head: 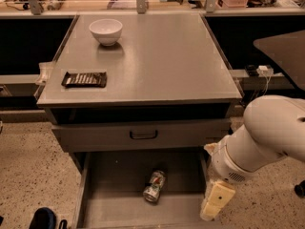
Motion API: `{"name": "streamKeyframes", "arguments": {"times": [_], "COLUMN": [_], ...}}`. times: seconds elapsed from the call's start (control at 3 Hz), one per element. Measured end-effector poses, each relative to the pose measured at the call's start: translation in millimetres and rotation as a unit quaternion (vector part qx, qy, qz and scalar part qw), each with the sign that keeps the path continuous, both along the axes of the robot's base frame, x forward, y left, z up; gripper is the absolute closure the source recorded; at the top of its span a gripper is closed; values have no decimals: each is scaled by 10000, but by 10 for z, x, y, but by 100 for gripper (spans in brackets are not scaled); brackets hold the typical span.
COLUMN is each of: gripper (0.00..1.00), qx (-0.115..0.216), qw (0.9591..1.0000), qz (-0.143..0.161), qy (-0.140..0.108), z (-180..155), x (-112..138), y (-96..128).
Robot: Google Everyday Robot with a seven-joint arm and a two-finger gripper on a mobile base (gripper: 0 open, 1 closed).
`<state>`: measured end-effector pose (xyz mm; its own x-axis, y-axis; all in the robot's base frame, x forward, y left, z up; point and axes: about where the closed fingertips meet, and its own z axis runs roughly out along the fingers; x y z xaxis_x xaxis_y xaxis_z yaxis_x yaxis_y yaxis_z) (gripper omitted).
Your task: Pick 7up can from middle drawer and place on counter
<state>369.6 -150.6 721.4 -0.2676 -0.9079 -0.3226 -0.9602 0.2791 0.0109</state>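
Looks like a robotics lab: cluttered workbench (95, 4) at twelve o'clock, grey drawer cabinet (86, 137), speckled floor (28, 166), pincer (217, 205) at five o'clock.
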Motion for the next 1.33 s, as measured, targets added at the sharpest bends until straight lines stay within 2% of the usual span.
{"name": "streamKeyframes", "arguments": {"times": [0.33,0.67,1.0,1.33], "gripper": [0,0,0,0], "qx": [112,490,1147,1266], "qw": [9996,9982,9930,9913], "qz": [225,349,282,294], "qy": [-147,-82,-83,-226], "z": [90,-343,-1035,-1387], "x": [-35,-116,-145,144], "y": [145,295,484,479]}}
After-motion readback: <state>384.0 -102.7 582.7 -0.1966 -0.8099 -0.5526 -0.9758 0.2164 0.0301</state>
